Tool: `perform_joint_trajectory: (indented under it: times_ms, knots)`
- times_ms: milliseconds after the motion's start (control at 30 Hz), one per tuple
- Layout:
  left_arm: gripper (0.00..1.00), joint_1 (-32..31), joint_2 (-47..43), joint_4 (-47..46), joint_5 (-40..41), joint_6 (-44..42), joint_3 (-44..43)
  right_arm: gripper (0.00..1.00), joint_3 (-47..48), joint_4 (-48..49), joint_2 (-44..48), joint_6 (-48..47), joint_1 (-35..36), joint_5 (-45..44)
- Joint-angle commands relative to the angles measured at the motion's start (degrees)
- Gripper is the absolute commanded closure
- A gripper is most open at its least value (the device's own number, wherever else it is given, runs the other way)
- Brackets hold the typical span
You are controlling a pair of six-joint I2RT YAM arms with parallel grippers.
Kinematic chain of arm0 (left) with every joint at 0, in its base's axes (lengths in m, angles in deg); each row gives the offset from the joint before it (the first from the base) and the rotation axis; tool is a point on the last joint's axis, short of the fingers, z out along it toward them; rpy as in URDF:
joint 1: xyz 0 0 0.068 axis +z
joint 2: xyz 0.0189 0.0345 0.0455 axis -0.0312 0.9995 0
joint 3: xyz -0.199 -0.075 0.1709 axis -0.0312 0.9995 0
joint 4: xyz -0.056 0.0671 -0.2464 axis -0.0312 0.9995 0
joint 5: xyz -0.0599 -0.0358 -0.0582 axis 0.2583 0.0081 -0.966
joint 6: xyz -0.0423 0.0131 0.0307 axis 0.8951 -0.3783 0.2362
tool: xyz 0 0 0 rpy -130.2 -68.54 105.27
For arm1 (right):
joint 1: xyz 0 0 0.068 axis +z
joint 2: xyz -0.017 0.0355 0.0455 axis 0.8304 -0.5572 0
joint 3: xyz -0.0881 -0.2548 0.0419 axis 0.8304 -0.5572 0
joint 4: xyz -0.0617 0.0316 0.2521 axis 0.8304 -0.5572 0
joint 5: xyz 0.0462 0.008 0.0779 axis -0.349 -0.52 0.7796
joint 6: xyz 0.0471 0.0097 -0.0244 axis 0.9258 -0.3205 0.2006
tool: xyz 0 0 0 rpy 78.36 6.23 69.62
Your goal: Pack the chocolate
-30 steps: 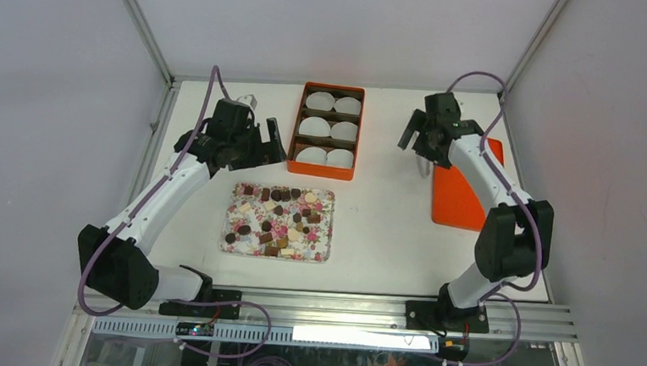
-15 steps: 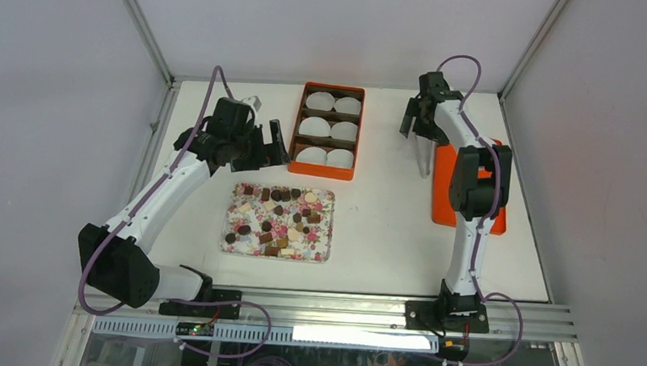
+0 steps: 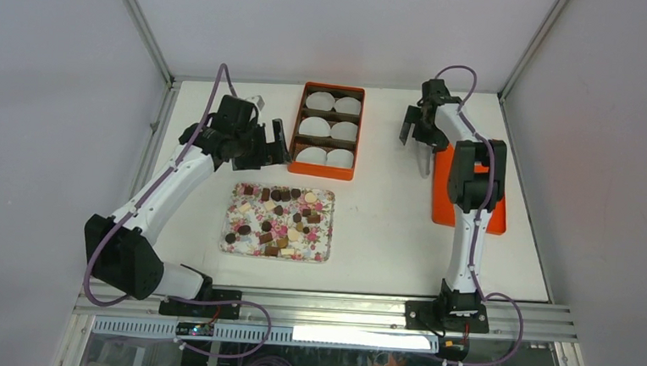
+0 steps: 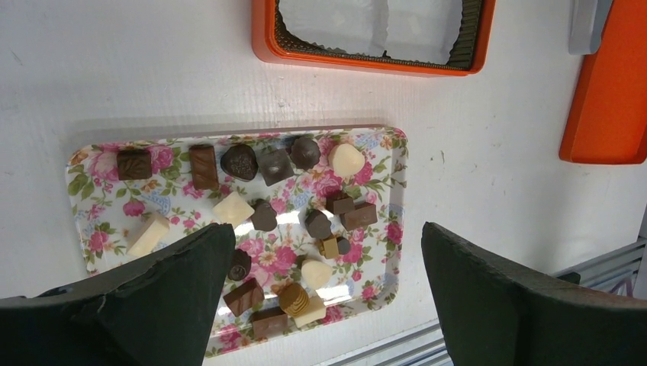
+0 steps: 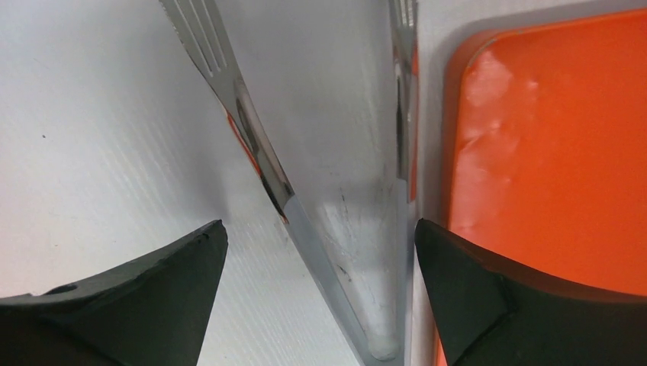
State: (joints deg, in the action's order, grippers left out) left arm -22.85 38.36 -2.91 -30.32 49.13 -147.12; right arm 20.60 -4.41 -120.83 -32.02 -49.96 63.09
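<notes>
The chocolate (image 3: 277, 217) is many small dark brown, light brown and cream pieces lying on a floral tray (image 3: 320, 255); it also shows in the left wrist view (image 4: 275, 164). My left gripper (image 3: 277, 143) is open and empty, hovering between the tray and the orange box (image 3: 301, 122); in its wrist view (image 4: 324, 236) the jaws stand wide above the tray's near part. My right gripper (image 3: 416, 134) is open at the far right. In its wrist view (image 5: 318, 225) the jaws straddle metal tongs (image 5: 336, 191) lying on the table, without holding them.
The orange box holds several white paper cups (image 3: 330, 129) in brown dividers. An orange lid (image 3: 472, 201) lies flat at the right, with the tongs (image 3: 424, 162) along its left edge. The lid also shows in the right wrist view (image 5: 549, 152).
The right arm has folded back and its gripper has moved toward the far edge over the tongs. The left gripper has barely moved.
</notes>
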Motion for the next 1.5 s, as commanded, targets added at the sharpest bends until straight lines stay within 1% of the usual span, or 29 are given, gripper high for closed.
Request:
perform_joint_trajectory:
  times_ms: [0, 100, 267, 367, 433, 500, 600, 733, 833, 933, 1033, 1100, 1167, 1200, 1333, 1367, 1433, 1467]
  knots:
    - [0.01, -0.6, 0.2, -0.4, -1.2, -1.3, -2.8, 0.03, 3.2, 2.0, -0.7, -1.9, -0.2, 3.8]
    - [0.01, -0.6, 0.4, 0.0, -0.5, -1.5, -3.0, 0.06, 2.8, 2.5, -0.9, -2.7, -0.2, 5.5]
    - [0.01, -0.6, 0.9, 0.3, -0.6, -1.7, -3.2, 0.13, 2.4, 3.4, -1.3, -4.9, -0.2, 5.4]
    - [0.01, -0.6, 1.6, 0.3, -0.8, -1.6, -3.6, 0.21, 2.8, 3.0, -2.0, -6.4, -0.2, 4.1]
    - [0.01, -0.6, 2.0, 0.3, -1.1, -1.5, -4.0, 0.30, 2.7, 2.9, -2.1, -7.4, -0.2, 3.1]
    - [0.01, -0.6, 2.5, 0.3, -1.3, -1.4, -4.3, 0.32, 1.8, 3.9, -1.8, -8.7, -0.2, 2.8]
    - [0.01, -0.6, 2.9, 0.3, -1.6, -1.0, -4.3, 0.34, -0.5, 6.5, -0.9, -10.7, -0.2, 3.0]
    - [0.01, -0.6, 3.0, 0.3, -1.6, -0.9, -4.3, 0.34, -1.0, 7.4, -1.3, -12.0, -0.2, 4.8]
    - [0.01, -0.6, 2.7, 0.5, -1.1, -0.9, -4.2, 0.34, -1.6, 8.2, -1.7, -11.4, -0.2, 6.0]
    - [0.01, -0.6, 2.4, 0.9, -1.1, -0.8, -4.2, 0.30, -1.7, 8.8, -2.2, -10.2, -0.3, 7.0]
    - [0.01, -0.6, 2.2, 1.3, -1.8, -0.3, -3.8, 0.30, -1.6, 8.8, -2.7, -8.9, -0.5, 7.8]
    - [0.01, -0.6, 1.9, 1.3, -1.9, -0.1, -3.3, 0.33, -1.8, 9.1, -2.7, -8.4, -0.5, 7.8]
    - [0.01, -0.6, 1.7, 1.3, -1.8, 0.0, -3.2, 0.40, -2.0, 9.5, -2.8, -8.1, -0.5, 7.8]
    - [0.01, -0.6, 1.6, 1.4, -1.6, 0.0, -3.2, 0.46, -1.9, 9.5, -2.9, -8.0, -0.5, 7.8]
    - [0.01, -0.6, 1.6, 1.4, -1.9, 0.1, -3.4, 0.73, -2.1, 8.9, -2.4, -7.2, -0.5, 7.7]
    - [0.01, -0.6, 1.6, 1.4, -1.9, 0.1, -3.5, 0.83, -2.4, 8.7, -1.8, -7.1, -0.5, 7.8]
    - [0.01, -0.6, 1.8, 1.5, -1.8, -0.1, -3.8, 0.99, -3.3, 8.0, 0.0, -6.6, -0.5, 7.8]
    - [0.01, -0.6, 1.9, 1.6, -1.5, -0.1, -4.0, 1.00, -4.0, 7.5, 1.4, -6.3, -0.5, 10.1]
